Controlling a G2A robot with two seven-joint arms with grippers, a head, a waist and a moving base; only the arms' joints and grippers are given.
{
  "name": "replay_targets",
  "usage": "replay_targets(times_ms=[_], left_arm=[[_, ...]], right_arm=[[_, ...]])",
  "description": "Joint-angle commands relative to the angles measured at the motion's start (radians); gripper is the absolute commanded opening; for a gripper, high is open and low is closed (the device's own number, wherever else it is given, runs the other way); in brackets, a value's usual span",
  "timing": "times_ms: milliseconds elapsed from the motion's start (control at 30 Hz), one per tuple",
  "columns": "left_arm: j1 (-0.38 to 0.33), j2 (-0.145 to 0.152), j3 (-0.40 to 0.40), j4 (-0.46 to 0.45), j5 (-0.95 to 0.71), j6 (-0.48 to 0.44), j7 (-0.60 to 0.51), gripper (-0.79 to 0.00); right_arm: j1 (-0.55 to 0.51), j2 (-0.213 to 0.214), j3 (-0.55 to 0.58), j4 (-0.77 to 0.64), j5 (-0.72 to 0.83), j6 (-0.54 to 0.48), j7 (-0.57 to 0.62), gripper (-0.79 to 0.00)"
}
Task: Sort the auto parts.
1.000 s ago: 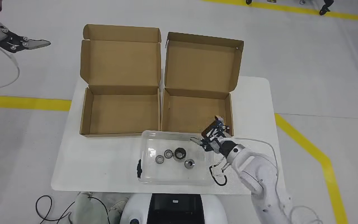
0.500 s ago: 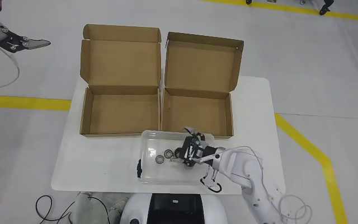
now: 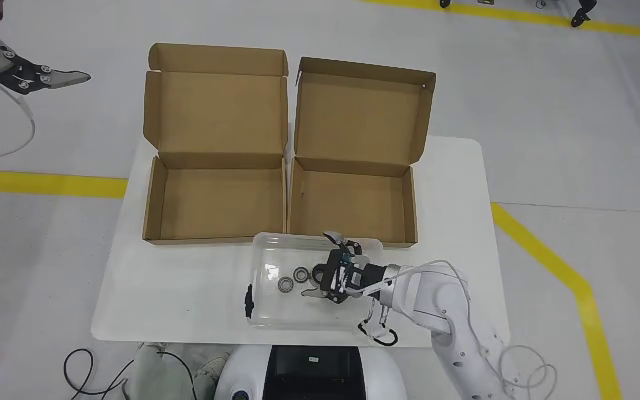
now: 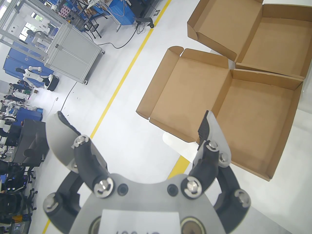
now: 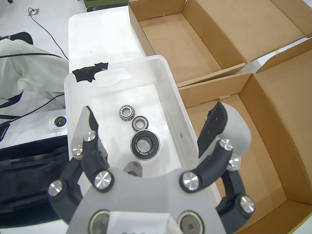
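Observation:
A clear plastic bin (image 3: 265, 300) (image 5: 117, 74) at the table's front edge holds the parts. Two small steel bearings (image 5: 126, 113) (image 5: 139, 123) (image 3: 286, 284) lie side by side, with a larger black ring bearing (image 5: 145, 144) next to them. A silver part (image 5: 132, 168) is half hidden under the wrist. My right gripper (image 5: 151, 122) (image 3: 320, 268) hangs open over the bin's middle, the black ring between and below its fingers, nothing held. My left gripper (image 4: 134, 122) (image 3: 55, 75) is open and empty, off the table's far left above the floor.
Two open cardboard boxes, one on the left (image 3: 213, 203) (image 4: 253, 122) and one on the right (image 3: 350, 203) (image 5: 263, 122), stand side by side behind the bin, lids folded back. Bare white table (image 3: 450, 200) lies to the right. Black tape (image 5: 89, 73) marks the bin's end.
My right gripper has moved left from the bin's right rim to over its middle, above the black ring, and has shifted only slightly since. The left arm has kept still.

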Motion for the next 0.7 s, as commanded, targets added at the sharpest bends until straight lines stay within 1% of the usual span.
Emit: replay_targets(times_ms=[0, 100, 400, 567, 667], left_arm=[[0.0, 0.0, 0.0, 0.0, 0.0, 0.0, 0.0, 0.0], [0.0, 0.0, 0.0, 0.0, 0.0, 0.0, 0.0, 0.0], [0.0, 0.0, 0.0, 0.0, 0.0, 0.0, 0.0, 0.0], [0.0, 0.0, 0.0, 0.0, 0.0, 0.0, 0.0, 0.0], [0.0, 0.0, 0.0, 0.0, 0.0, 0.0, 0.0, 0.0]], right_arm=[[0.0, 0.0, -0.001, 0.0, -0.001, 0.002, -0.001, 0.0], [0.002, 0.004, -0.009, 0.003, -0.017, 0.0, -0.011, 0.0], [0.009, 0.022, -0.022, 0.022, -0.061, -0.067, -0.014, 0.0], [-0.003, 0.027, -0.032, 0.03, -0.066, -0.029, -0.006, 0.0], [-0.007, 0.03, -0.038, 0.035, -0.069, -0.01, 0.007, -0.126]])
